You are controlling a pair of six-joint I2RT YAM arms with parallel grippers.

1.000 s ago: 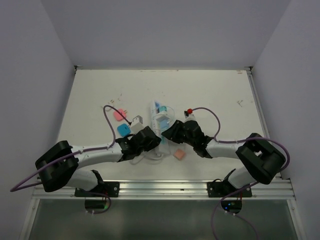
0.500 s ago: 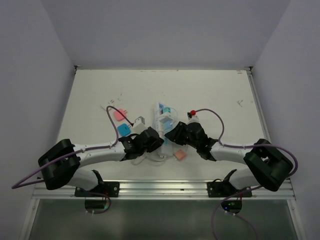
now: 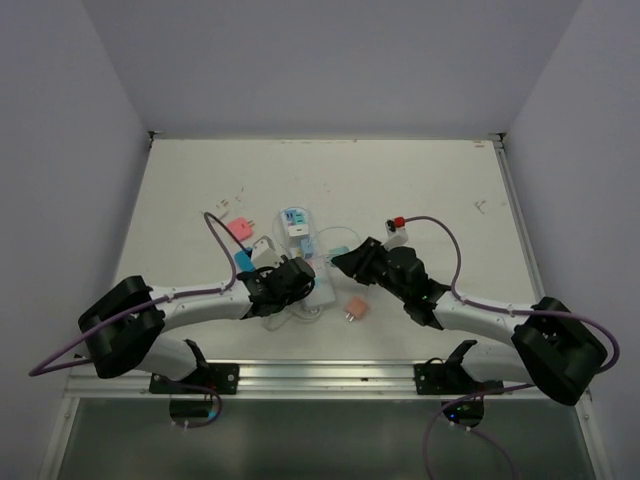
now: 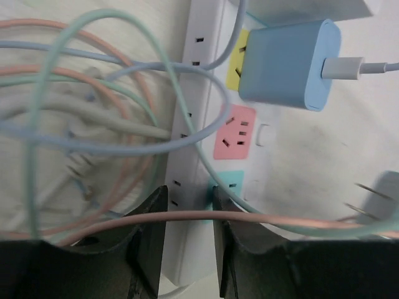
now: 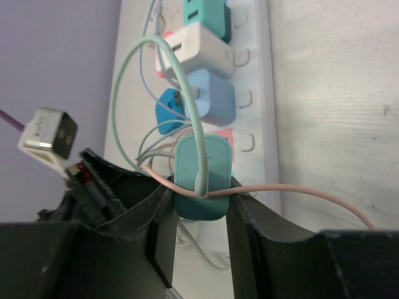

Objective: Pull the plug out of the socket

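Observation:
The socket [image 3: 303, 250] is a long white strip with pastel outlet faces, lying mid-table. My left gripper [image 4: 189, 202] is shut on the socket's [image 4: 202, 93] near end, one finger on each long side. My right gripper [image 5: 201, 198] is shut on a teal plug [image 5: 201, 180] with a pale green cable. That plug is out of the strip: the teal outlet face [image 4: 229, 184] is bare, and the plug's prongs [image 4: 365, 196] hang just to its right. In the top view my right gripper [image 3: 347, 262] is slightly right of the strip. A pink cable crosses both sets of fingers.
A light blue plug [image 4: 290, 62], a white plug [image 5: 196, 50] and another teal plug [image 5: 209, 15] sit in the strip. Loose cables [image 4: 81, 124] coil beside it. Loose cubes lie around: pink [image 3: 355, 308], pink [image 3: 238, 228] and blue [image 3: 245, 260].
My right gripper has risen with the teal plug, out of the strip. The left gripper and the strip have shifted left.

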